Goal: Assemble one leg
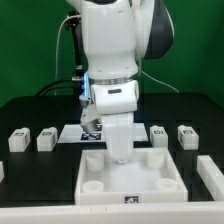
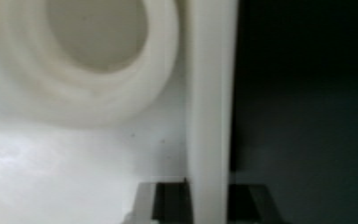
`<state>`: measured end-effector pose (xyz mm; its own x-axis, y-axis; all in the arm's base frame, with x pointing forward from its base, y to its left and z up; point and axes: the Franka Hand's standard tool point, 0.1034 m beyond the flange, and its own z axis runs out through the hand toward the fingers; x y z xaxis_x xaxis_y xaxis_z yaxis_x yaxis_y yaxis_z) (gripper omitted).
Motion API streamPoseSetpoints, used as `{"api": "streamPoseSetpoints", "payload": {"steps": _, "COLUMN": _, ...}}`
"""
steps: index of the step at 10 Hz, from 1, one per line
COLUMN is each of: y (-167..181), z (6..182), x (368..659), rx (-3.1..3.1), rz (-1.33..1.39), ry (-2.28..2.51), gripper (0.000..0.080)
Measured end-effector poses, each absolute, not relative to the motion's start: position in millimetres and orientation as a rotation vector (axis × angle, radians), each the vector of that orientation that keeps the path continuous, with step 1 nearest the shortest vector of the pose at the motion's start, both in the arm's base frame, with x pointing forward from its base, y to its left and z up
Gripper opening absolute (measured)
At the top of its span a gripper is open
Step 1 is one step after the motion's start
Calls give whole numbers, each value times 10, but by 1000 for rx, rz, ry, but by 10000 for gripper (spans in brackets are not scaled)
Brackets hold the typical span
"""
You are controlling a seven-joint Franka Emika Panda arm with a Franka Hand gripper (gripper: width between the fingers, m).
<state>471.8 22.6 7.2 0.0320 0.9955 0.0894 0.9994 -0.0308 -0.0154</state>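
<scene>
In the exterior view the gripper (image 1: 120, 158) is down at the back wall of the white tray (image 1: 100, 190). One leg (image 1: 46, 139) and a second leg (image 1: 18, 139) lie on the table (image 1: 30, 115) toward the exterior view's left. A third leg (image 1: 158, 135) and a fourth leg (image 1: 185, 135) lie toward its right. All four are well apart from the claw. In the wrist view dark fingertips (image 2: 167, 205) stand on either side of the tray's (image 2: 87, 150) upright wall. They pinch it.
</scene>
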Motion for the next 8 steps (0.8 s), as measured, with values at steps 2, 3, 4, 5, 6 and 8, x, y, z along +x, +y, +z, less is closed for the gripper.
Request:
{"api": "streamPoseSetpoints", "payload": {"steps": 2, "y": 451, "z": 70, "x": 4808, "rx": -2210, "rz": -122, "ry": -2121, "gripper": 61}}
{"api": "streamPoseSetpoints", "payload": {"steps": 3, "y": 505, "z": 70, "x": 4819, "rx": -2210, "rz": -132, "ry": -2118, "gripper": 61}}
{"api": "streamPoseSetpoints", "payload": {"steps": 4, "y": 549, "z": 70, "x": 4826, "rx": -2205, "rz": -140, "ry": -2121, "gripper": 61}}
{"api": "streamPoseSetpoints", "payload": {"steps": 5, "y": 582, "z": 70, "x": 4848, "rx": -2200, "rz": -147, "ry": -2125, "gripper": 61}}
{"api": "streamPoseSetpoints", "payload": {"steps": 6, "y": 586, "z": 70, "x": 4870, "rx": -2201, "rz": -152, "ry": -2125, "gripper": 61}}
{"api": "streamPoseSetpoints", "payload": {"steps": 8, "y": 586, "z": 66, "x": 4896, "rx": -2203, "rz": -155, "ry": -2124, "gripper": 61}}
